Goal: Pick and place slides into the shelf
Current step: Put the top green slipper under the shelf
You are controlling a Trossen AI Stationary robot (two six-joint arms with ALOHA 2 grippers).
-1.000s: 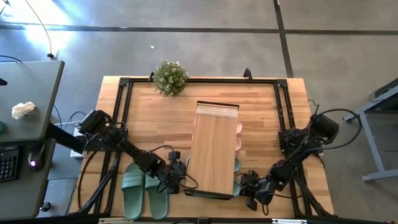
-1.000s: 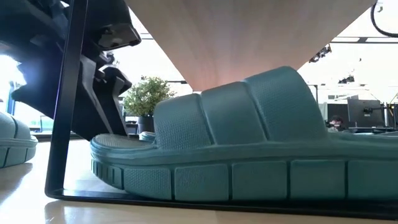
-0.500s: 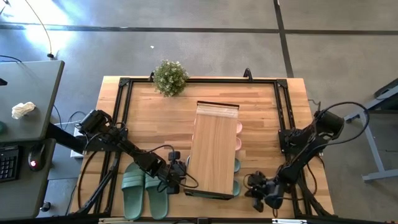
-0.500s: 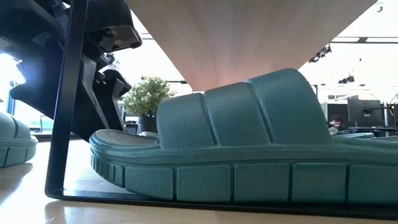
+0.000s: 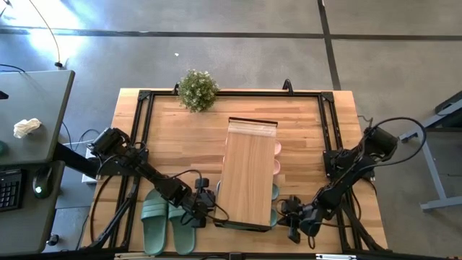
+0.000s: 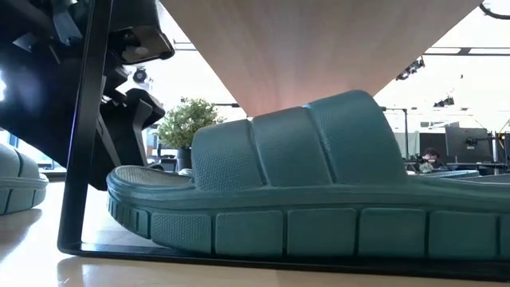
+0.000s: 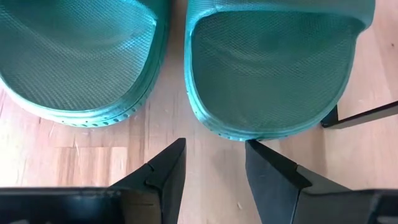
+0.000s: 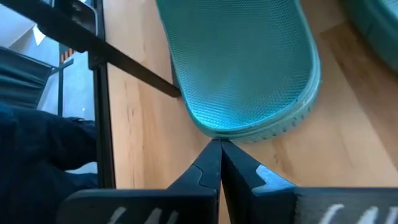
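The light-wood shelf stands mid-table. Sage green slides lie under its near end: one fills the low view, and two ends show in the left wrist view. Pink slide edges peek out on the shelf's right side. Another green pair lies flat on the table left of the shelf. My left gripper is open at the shelf's left side, facing the two slide ends. My right gripper is shut at the shelf's right side, against a slide's end. My left gripper has one fingertip right at the rounded end rim of the near slide, slanting steeply down from the table's left; whether it touches, I cannot tell. My right gripper pushes with its shut fingertips against the rounded end of the near green slide, slanting down from the table's right. The slide lies flat on the table under the shelf.
The shelf's dark end frame stands close beside the pushed slide. A potted plant sits near the table's far edge. A dark frame runs around the tabletop. Bare wood lies far of the shelf.
My right gripper drew back toward the table's right near corner, then came back toward the shelf, staying shut. In the low view the near green slide has slid a little toward the table's left under the shelf.
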